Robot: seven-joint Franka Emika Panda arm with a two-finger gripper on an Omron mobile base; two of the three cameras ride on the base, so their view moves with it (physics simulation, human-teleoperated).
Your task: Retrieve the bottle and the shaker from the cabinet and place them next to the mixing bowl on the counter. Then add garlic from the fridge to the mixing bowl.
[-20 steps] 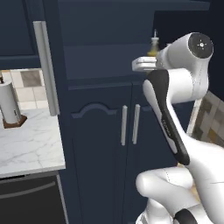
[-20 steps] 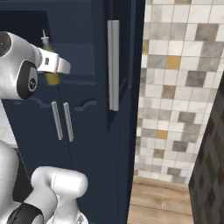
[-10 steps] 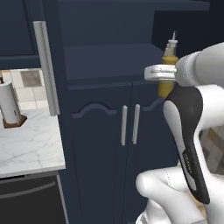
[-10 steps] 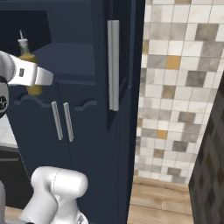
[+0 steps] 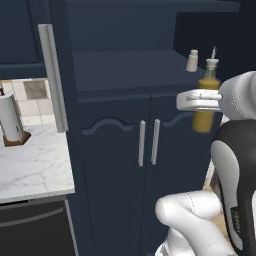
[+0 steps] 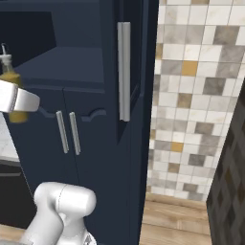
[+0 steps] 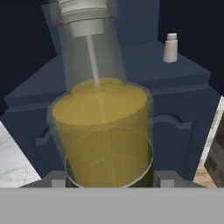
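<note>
Clearly, in the left base view the pincer (image 5: 200, 100) is clenched around the bottle (image 5: 205, 100) — upright, its yellow lower half hanging below the white hand, its spout above. It is held in the air in front of the navy cabinet (image 5: 125, 150), clear of the open shelf where the shaker (image 5: 192, 61) stands, a little behind and to the left of the bottle. Far to the left lies the counter (image 5: 35, 160), bearing a paper-towel roll (image 5: 10, 117).

In the right base view the bottle (image 6: 10, 91) sits at the left edge, gripped in the white hand and level with the shelf.

In the hand view the bottle (image 7: 103, 127) looms close (liquid reaching about two-thirds up), with the shaker (image 7: 170, 48) small on the shelf behind.

Judging by the distance to the counter, a wide swing lies ahead — a fast sweep could tilt the bottle in the grip, or knock it against the cabinet edge.
</note>
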